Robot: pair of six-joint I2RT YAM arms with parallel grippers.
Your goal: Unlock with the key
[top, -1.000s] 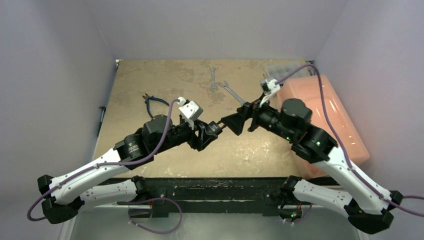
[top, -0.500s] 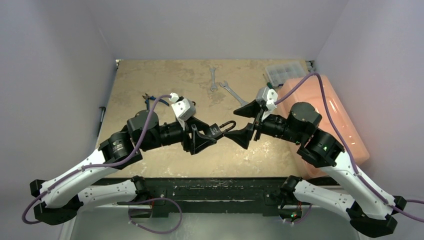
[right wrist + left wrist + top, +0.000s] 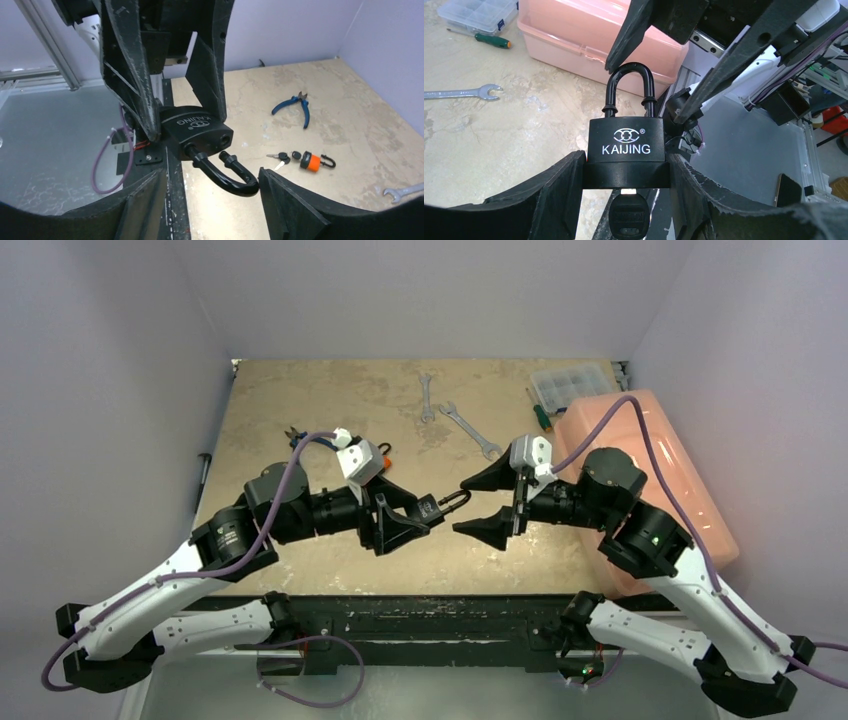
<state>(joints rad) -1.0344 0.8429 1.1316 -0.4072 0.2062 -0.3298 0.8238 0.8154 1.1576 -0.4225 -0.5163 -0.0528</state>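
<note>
Top view: both arms bent inward, grippers facing each other above middle of table [image 3: 300,400]. Left gripper [image 3: 424,518] clamps black padlock [image 3: 432,506]; right gripper [image 3: 460,508] spread wide.
Left wrist: padlock body pinched between fingers [image 3: 555,190], shackle [image 3: 629,75] upward, key [image 3: 626,216] in keyhole below.
Right wrist: shackle lies between parted right fingers [image 3: 295,210]; contact unclear.

Padlocks: 2, i.e. black padlock [image 3: 626,152] & orange padlock [image 3: 313,161]. Keys: 1 inserted key [image 3: 626,215] under the black one, plus loose keys [image 3: 282,157] by the orange one; looks like 2, exact no. hard to tell. Wrenches: 2, i.e. far wrench [image 3: 427,398] & near wrench [image 3: 468,430]. Blue pliers [image 3: 295,106]: 1 pr. Green screwdriver [image 3: 491,41]: 1. Clear organiser box [image 3: 476,12]: 1. Pink toolbox [image 3: 589,35]: 1.
</note>
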